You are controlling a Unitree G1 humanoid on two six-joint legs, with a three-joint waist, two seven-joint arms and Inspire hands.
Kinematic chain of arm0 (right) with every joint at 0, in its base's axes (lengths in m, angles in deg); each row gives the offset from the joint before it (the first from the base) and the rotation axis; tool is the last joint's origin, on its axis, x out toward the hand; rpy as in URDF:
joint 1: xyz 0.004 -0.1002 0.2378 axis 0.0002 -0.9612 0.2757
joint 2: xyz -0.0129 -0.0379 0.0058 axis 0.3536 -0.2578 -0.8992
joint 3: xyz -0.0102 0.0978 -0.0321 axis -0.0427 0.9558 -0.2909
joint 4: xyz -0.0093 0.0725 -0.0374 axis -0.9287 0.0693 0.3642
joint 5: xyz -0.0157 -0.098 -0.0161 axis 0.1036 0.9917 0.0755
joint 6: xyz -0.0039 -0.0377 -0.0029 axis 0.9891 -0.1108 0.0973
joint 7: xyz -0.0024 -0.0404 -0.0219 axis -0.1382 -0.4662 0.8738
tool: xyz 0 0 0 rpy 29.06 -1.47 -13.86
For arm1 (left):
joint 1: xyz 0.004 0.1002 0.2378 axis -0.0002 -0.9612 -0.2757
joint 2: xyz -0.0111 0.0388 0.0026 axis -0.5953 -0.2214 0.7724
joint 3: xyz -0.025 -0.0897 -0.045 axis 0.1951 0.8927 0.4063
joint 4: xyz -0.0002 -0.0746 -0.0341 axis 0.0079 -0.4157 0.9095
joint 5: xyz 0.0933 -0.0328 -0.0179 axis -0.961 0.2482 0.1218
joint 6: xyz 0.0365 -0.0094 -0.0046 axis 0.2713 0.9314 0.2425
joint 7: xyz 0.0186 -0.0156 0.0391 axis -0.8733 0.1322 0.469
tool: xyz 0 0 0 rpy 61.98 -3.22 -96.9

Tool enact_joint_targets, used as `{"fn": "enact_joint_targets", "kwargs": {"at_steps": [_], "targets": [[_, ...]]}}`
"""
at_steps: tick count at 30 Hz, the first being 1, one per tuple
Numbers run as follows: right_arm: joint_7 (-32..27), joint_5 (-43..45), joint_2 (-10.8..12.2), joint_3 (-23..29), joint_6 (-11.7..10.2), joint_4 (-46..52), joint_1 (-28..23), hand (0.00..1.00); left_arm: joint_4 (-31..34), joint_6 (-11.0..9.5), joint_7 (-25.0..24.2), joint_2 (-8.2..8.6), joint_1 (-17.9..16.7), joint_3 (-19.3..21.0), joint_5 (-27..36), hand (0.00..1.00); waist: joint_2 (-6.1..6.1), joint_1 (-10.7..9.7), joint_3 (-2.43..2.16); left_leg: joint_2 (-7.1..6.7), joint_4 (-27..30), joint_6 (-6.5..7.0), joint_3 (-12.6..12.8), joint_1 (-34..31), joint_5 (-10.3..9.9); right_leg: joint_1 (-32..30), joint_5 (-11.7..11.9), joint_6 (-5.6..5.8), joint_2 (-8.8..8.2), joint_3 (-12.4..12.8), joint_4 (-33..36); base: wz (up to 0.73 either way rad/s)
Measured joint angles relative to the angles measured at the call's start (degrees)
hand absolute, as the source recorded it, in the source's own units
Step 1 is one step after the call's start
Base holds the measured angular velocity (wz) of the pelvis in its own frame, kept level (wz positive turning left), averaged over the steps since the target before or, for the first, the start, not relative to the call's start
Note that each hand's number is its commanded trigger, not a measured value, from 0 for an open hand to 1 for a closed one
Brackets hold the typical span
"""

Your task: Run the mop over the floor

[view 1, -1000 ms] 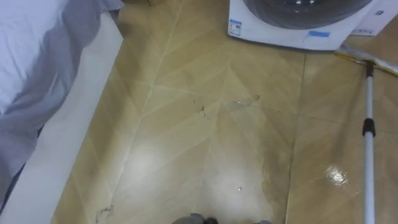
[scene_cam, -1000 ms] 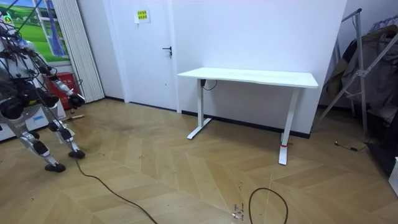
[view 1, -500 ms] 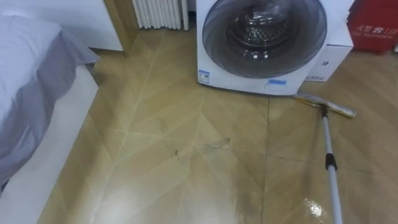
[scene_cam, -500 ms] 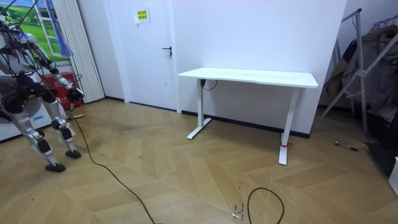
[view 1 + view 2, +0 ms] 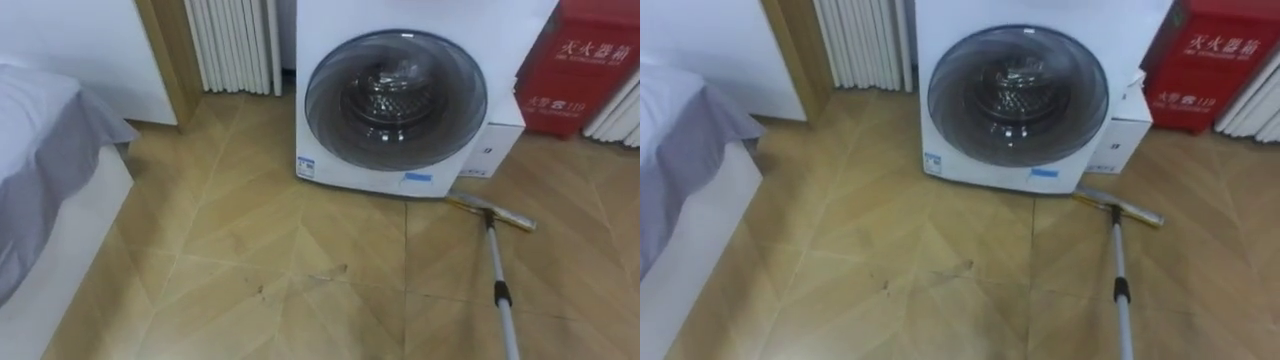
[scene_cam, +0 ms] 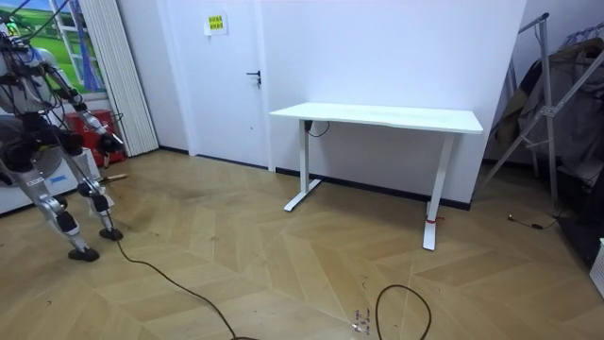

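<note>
- mop (image 5: 500,281) head at washer's (image 5: 395,100) 5 o'clock, pole toward 6
- floor (image 5: 200,230) scuffs (image 5: 325,272) at washer's 7: mopping prob mostly left
- hands (image 6: 74,144): grip can't tell

A home-like room: a front-loading washing machine (image 5: 395,100) stands near a bed (image 5: 40,200) on a herringbone wood floor (image 5: 230,250).

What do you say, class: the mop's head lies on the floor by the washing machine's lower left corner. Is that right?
Not quite. The left eye view shows the mop's head on the floor by the washing machine's lower right corner, not its left.
</note>
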Motion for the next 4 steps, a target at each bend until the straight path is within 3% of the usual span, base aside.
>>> {"fn": "enact_joint_targets", "kwargs": {"at_steps": [4], "targets": [[0.68, 1.76, 0.28, 0.80, 1.21, 0.96, -0.21, 1.00, -2.22, 1.53, -1.64, 0.02, -0.35, 0.00, -2.27, 0.00, -0.06, -0.05, -0.01, 0.32, -1.35, 0.01, -0.19, 2.15, -0.04, 1.60, -0.36, -0.10, 0.00, 0.15, 0.24, -0.03]]}}
